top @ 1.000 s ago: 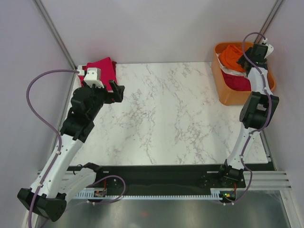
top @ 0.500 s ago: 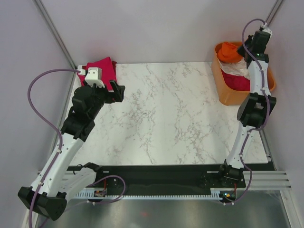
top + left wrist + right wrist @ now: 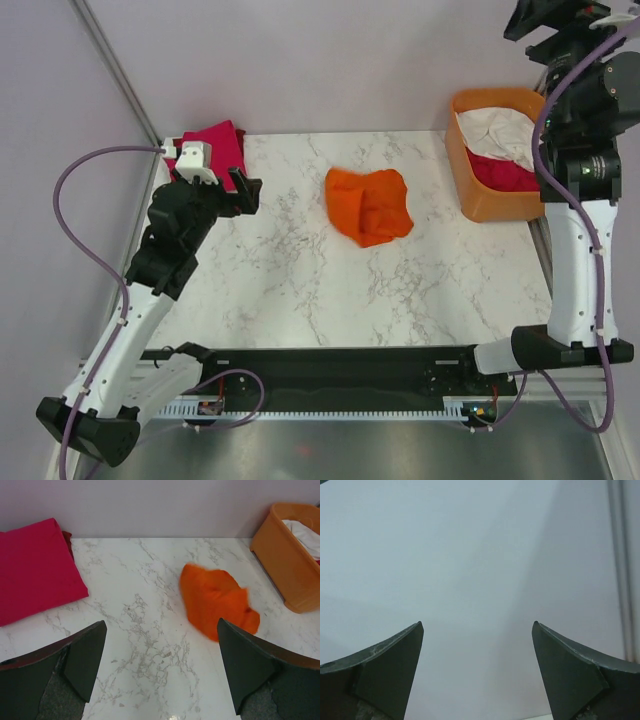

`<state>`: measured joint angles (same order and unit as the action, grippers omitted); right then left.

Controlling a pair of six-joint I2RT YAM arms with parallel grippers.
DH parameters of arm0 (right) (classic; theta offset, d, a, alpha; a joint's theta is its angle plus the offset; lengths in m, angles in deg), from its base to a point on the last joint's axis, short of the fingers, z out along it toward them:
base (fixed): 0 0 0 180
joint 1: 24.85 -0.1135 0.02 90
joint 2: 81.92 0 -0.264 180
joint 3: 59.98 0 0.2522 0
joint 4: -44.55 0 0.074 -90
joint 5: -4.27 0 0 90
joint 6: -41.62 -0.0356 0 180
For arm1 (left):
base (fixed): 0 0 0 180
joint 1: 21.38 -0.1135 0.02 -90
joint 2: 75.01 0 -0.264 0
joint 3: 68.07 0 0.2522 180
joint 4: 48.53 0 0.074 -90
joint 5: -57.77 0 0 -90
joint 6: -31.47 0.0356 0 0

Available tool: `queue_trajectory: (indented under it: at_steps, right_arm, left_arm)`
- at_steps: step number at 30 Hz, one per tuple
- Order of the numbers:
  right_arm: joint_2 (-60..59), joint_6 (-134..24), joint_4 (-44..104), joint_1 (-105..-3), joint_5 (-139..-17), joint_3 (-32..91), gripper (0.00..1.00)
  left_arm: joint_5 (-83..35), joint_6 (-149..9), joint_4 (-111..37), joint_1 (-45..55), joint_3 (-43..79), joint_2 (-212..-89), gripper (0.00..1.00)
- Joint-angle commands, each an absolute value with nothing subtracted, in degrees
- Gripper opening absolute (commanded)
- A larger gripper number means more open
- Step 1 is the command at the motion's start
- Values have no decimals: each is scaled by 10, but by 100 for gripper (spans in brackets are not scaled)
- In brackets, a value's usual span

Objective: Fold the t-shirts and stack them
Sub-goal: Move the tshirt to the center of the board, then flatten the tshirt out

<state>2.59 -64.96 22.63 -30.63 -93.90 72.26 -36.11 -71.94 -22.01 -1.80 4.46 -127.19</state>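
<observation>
The orange t-shirt (image 3: 368, 206) has gone from the tub (image 3: 468, 190) to the middle of the bench (image 3: 300, 290), where it's lying in a crumpled heap. The right arm (image 3: 572, 270) has swung up into the upper right of the top view, jaws wide, empty, facing the wall. The left arm (image 3: 170, 240) hasn't budged, jaws wide too, near the folded magenta t-shirt (image 3: 215, 145) at upper left. Flattening and folding probably come next. The white t-shirt (image 3: 505, 130) and crimson t-shirt (image 3: 500, 172) are waiting in the tub.
</observation>
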Motion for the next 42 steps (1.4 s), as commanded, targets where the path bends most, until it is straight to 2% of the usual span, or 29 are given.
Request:
queue_trajectory:
  at_steps: [1,4,6,9,10,11,12,13,17,18,21,26,35,40,41,42]
  right_arm:
    - [59,-643,116,-299,-1028,649,98]
    - [34,-680,81,-299,-989,549,98]
    - [31,-696,71,-302,-909,494,93]
    - [43,-706,62,-336,-863,388,86]
    - [46,-700,61,-355,-863,346,81]
    - [49,-697,60,-362,-864,328,78]
    - [49,-697,59,-368,-865,298,73]
    - [47,-698,58,-378,-866,284,64]
    - [73,-696,61,-419,-803,230,53]
    - [82,-691,70,-431,-759,222,53]
    - [98,-682,98,-498,-738,201,53]
    - [109,-696,136,-546,-745,222,65]
    - [226,-685,91,-585,-854,300,70]
    - [271,-690,90,-592,-896,315,68]
    - [274,-690,92,-593,-908,317,65]
    - [278,-689,92,-596,-914,323,58]
  left_arm:
    - [-353,-710,-231,-19,72,-1270,100]
    - [-353,-710,-231,-20,74,-1287,100]
    - [-353,-710,-231,-19,78,-1308,100]
    - [-353,-710,-231,-9,112,-1379,100]
    - [-332,-708,-210,7,140,-1400,92]
    - [-256,-711,-67,16,156,-1447,90]
    - [-262,-714,-46,28,173,-1469,86]
    - [-271,-716,-33,51,201,-1492,85]
    - [-295,-764,-21,81,216,-1553,84]
    - [-299,-775,-22,83,218,-1578,83]
    - [-316,-815,-30,88,232,-1616,80]
    - [-364,-820,-31,87,243,-1614,79]
    - [-437,-733,21,70,229,-1475,99]
    - [-444,-711,19,60,177,-1428,100]
    - [-444,-711,19,60,170,-1423,100]
    - [-444,-711,19,59,157,-1418,100]
